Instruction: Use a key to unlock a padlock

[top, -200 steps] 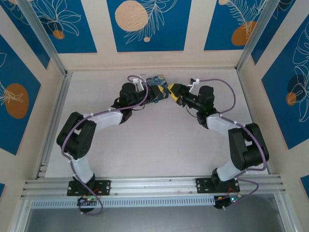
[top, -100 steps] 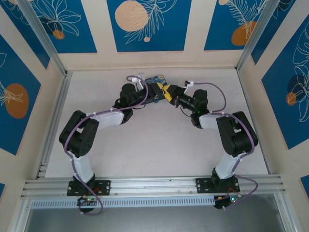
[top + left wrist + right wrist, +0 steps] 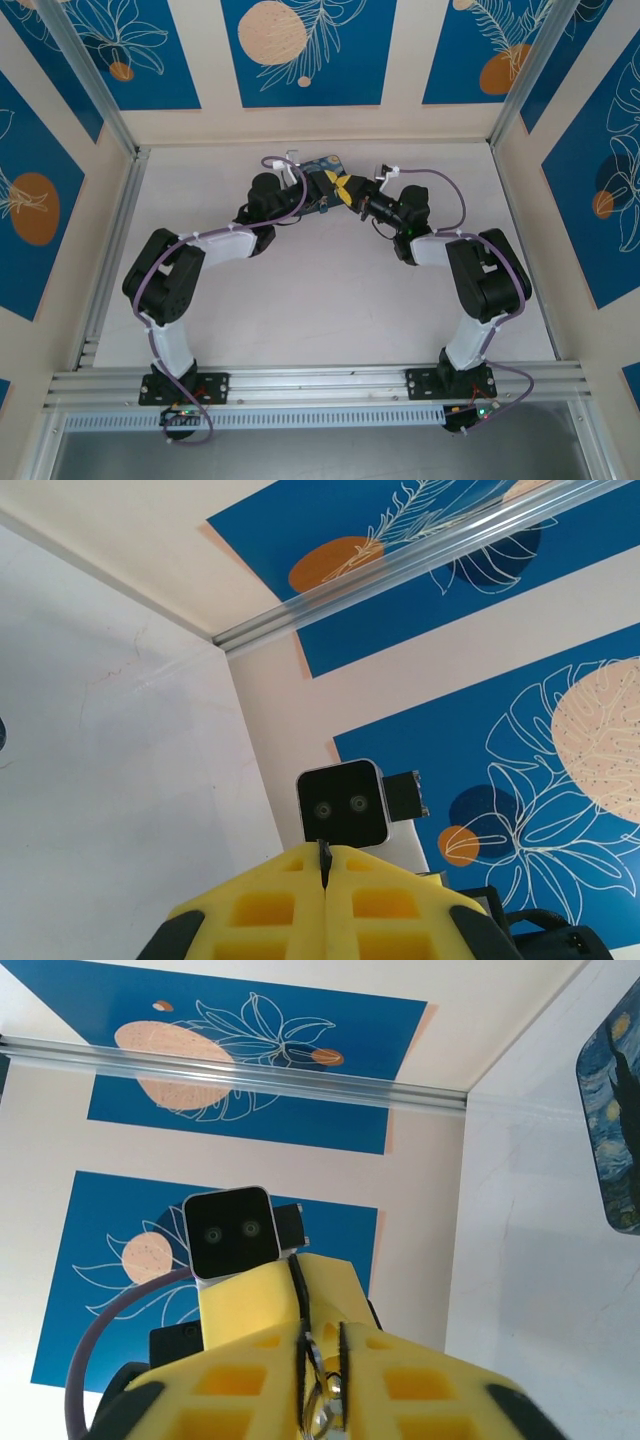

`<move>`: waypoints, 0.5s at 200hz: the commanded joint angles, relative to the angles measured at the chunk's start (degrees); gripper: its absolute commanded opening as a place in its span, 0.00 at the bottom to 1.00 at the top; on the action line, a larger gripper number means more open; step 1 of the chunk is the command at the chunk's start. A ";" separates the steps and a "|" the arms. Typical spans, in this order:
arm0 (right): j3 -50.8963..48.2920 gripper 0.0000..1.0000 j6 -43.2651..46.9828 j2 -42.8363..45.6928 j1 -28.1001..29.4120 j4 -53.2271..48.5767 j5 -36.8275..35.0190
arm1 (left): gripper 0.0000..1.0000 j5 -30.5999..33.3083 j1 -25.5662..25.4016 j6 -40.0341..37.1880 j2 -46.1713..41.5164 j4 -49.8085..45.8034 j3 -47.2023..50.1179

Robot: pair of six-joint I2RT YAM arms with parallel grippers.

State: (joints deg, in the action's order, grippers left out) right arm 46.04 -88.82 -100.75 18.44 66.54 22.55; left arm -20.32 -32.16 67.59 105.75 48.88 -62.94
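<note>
My left gripper (image 3: 324, 852) is shut, and a thin dark sliver, which I take for the key (image 3: 323, 862), sticks out between its yellow fingertips. My right gripper (image 3: 320, 1338) meets it tip to tip. Its jaws stand a narrow gap apart on a small silvery looped metal piece, apparently the padlock (image 3: 326, 1402); its body is hidden. In the top view the left gripper (image 3: 333, 188) and the right gripper (image 3: 352, 192) touch at the back middle of the table. The right wrist view looks straight at the left gripper's yellow fingers (image 3: 262, 1300).
A blue-and-yellow starry-night box (image 3: 325, 163) lies just behind the two grippers, also at the right edge of the right wrist view as the box (image 3: 612, 1130). The back wall and aluminium frame posts stand close behind. White tabletop (image 3: 320, 290) spreads toward the arm bases.
The right gripper has moved left up against the left gripper's tips and its jaws have narrowed onto the silvery piece. The left arm has hardly moved.
</note>
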 commanded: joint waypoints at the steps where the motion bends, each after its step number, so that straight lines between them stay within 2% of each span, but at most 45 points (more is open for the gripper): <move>1: 1.37 0.11 -0.32 -0.95 0.29 1.89 -0.53 | 0.00 0.66 -0.26 0.17 0.64 3.07 0.23; 29: 1.34 0.00 -0.56 -1.06 0.18 2.01 -0.57 | 0.00 0.94 -0.22 0.26 0.64 3.39 0.69; 100: 1.24 0.00 -1.63 -1.74 -0.78 2.49 -1.28 | 0.00 1.95 -0.70 1.09 -0.64 4.50 3.07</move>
State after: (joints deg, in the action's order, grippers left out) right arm 46.19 -89.65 -101.54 18.22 66.85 22.50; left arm -18.87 -32.29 68.62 105.89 51.27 -61.04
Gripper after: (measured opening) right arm 0.050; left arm 0.040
